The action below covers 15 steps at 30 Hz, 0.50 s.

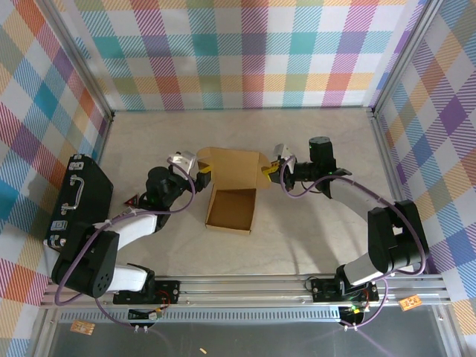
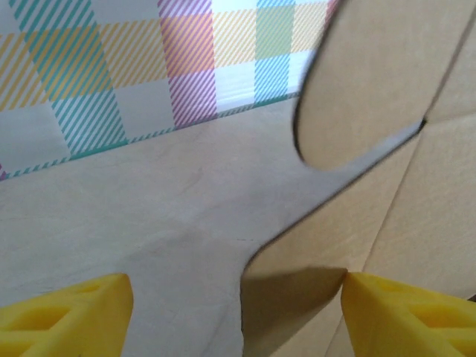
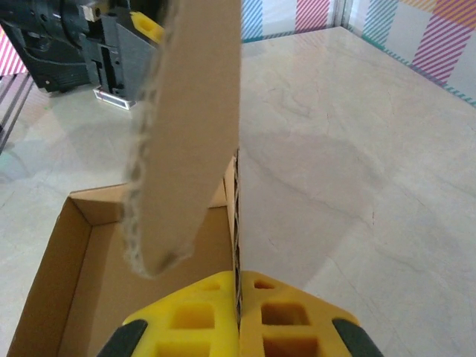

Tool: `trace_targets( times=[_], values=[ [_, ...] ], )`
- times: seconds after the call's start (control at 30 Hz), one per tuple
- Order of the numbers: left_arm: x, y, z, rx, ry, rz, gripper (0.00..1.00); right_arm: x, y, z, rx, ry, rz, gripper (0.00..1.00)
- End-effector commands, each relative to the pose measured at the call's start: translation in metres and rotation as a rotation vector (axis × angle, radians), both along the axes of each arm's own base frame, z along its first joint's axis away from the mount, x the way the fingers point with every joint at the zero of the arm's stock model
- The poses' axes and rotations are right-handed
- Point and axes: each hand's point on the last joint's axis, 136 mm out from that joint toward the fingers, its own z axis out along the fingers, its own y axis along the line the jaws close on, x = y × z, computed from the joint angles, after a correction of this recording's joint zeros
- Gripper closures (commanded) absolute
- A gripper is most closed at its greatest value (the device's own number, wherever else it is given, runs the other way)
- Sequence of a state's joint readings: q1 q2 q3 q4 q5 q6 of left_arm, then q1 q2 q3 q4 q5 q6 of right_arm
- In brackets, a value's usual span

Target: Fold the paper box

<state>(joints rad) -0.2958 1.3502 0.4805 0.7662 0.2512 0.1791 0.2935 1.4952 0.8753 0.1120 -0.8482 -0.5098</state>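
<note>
Half-formed paper box [image 1: 232, 197] at mid-table, pinched on one side.
A black hard case [image 1: 78, 201] lay at the left edge of the table [image 1: 283, 136]. The box sat as an open tray, lid panel standing on its far side. The right gripper [image 3: 239, 320] pinched the right side flap; the left gripper [image 2: 234, 316], at the far-left corner, had its jaws spread, a flap edge between them.
</note>
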Motion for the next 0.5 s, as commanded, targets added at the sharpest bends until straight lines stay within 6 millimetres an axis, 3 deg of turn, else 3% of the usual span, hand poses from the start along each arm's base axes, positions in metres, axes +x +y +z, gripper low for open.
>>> trace_targets(
  times=[0.0,0.17,0.47],
  values=[
    [0.002,-0.006,0.004,0.009,-0.043,-0.051,0.29,-0.008,0.003,0.023,0.036,-0.056,0.064,1.00],
    [-0.009,-0.021,0.016,-0.035,-0.086,-0.154,0.34,-0.010,0.003,0.020,0.029,-0.049,0.078,1.00],
    [-0.024,-0.023,0.020,-0.064,-0.137,-0.222,0.46,-0.017,0.004,0.024,0.033,-0.078,0.112,1.00]
  ],
)
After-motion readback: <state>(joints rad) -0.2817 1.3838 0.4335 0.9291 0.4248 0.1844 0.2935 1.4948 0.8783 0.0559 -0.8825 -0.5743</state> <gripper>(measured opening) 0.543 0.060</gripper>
